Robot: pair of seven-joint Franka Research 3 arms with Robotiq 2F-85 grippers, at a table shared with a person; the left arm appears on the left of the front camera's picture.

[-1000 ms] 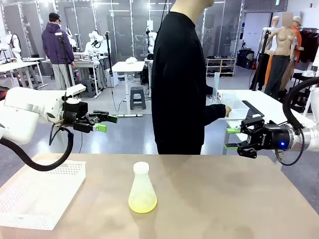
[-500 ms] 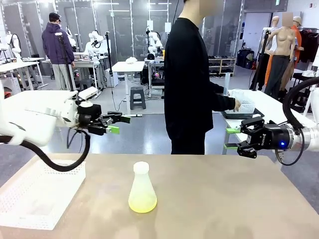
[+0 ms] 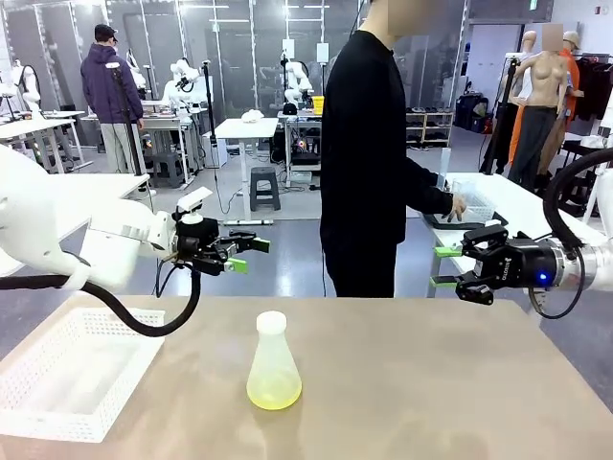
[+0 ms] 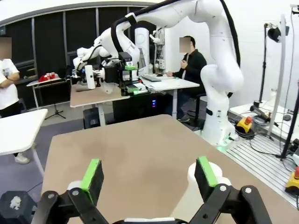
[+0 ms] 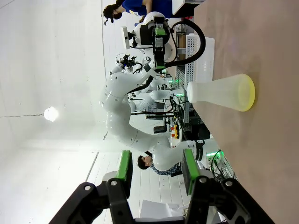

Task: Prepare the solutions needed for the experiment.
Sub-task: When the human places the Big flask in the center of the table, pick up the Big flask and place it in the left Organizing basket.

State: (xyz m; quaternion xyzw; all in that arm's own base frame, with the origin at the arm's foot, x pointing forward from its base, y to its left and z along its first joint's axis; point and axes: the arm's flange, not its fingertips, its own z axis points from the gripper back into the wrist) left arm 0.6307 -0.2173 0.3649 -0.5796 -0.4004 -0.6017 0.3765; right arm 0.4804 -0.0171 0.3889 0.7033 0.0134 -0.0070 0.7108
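A clear conical flask (image 3: pixel 273 356) stands upright in the middle of the brown table (image 3: pixel 431 383). It holds the solutions (image 3: pixel 274 392), a shallow pale yellow-green layer at its bottom. My left gripper (image 3: pixel 244 253) hovers open just up and left of the flask's mouth, pointing right, nothing between its fingers. My right gripper (image 3: pixel 443 266) hangs at the table's far right edge, pointing left, open and empty. In the right wrist view the flask (image 5: pixel 217 91) appears sideways beyond the open gripper (image 5: pixel 156 167). In the left wrist view the gripper (image 4: pixel 148 171) is spread wide over the tabletop.
A white perforated tray (image 3: pixel 72 376) lies at the table's left front corner. A person in black (image 3: pixel 369 163) stands beyond the far edge, a hand (image 3: pixel 459 205) reaching to a side table at the right. My right arm's base (image 4: pixel 219 93) stands at the table's end.
My left arm has swung right and slightly down, toward the flask. The person has stepped to the right. The right arm and flask have not moved.
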